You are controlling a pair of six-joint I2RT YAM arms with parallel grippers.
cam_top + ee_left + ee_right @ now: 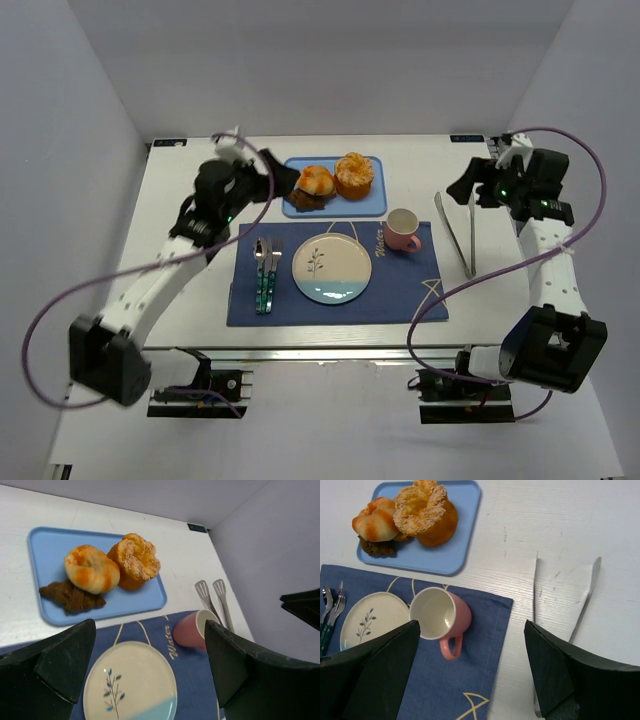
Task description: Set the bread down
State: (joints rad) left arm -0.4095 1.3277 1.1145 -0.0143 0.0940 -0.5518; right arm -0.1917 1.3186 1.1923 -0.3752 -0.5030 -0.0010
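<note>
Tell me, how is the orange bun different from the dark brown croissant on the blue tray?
The orange bun is round and puffy; the croissant is long and flat. The bun is glossy orange; the croissant is dark brown. The bun seems to rest partly on the croissant. Both sit on the blue tray.

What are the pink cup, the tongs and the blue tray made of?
The pink cup looks like glazed ceramic: smooth, thick-walled, white inside. The tongs look like metal: thin, grey, slightly shiny, with slotted ends. The blue tray is probably plastic: matte, one flat colour, rounded rim.
</note>
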